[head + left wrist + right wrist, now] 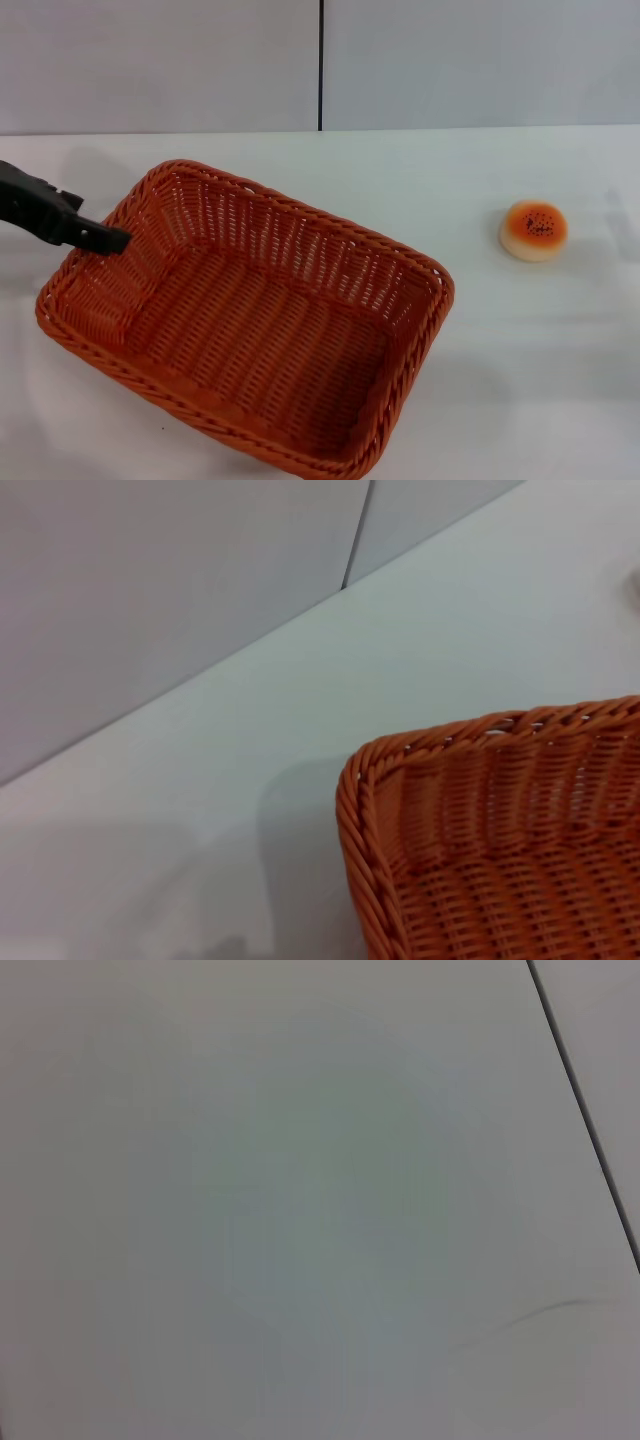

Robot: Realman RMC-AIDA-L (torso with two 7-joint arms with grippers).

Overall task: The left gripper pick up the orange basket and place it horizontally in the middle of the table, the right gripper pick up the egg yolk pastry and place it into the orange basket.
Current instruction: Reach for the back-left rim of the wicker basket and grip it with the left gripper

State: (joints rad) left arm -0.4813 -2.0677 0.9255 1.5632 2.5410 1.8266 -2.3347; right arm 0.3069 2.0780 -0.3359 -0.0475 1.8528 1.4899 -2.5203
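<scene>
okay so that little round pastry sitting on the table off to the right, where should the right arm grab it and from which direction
Take the pastry from straight above, closing on its pale rounded sides. It lies flat on the table, speckled orange face up, well apart from the basket, so a top-down approach looks unobstructed. It is low and round, so any pair of opposite sides should do. The right tool is not in view; the left tool is at the basket's left rim.

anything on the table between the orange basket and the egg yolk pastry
Nothing. In the head view, only bare white table separates the orange basket from the egg yolk pastry.
</scene>
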